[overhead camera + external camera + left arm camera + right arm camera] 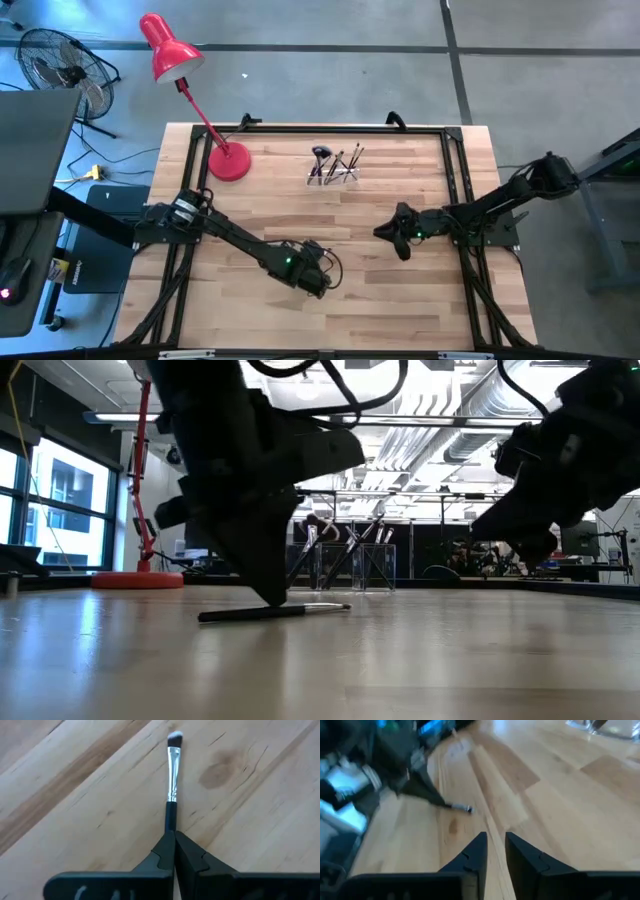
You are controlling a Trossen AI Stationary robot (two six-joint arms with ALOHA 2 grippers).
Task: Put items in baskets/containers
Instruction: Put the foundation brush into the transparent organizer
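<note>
A thin makeup brush with a dark handle, silvery ferrule and pale tip lies on the wood near the table's front middle. My left gripper is shut on it and slants down from above. My right gripper hovers open above the table's right half, its fingers pointing toward the brush and touching nothing. The clear holder stands at the far middle of the table, with several brushes leaning upright inside it. My left gripper pinches the brush's dark handle between its two fingertips, behind the ferrule. The fingers come steeply from above and lie across the brush. The brush lies almost level along the tabletop, both ends sticking out past the fingers.
A red desk lamp stands on its round base at the far left, its arm leaning out beyond the table. Black frame rails run along the table's edges. Bare wood lies between the two grippers and toward the near edge.
</note>
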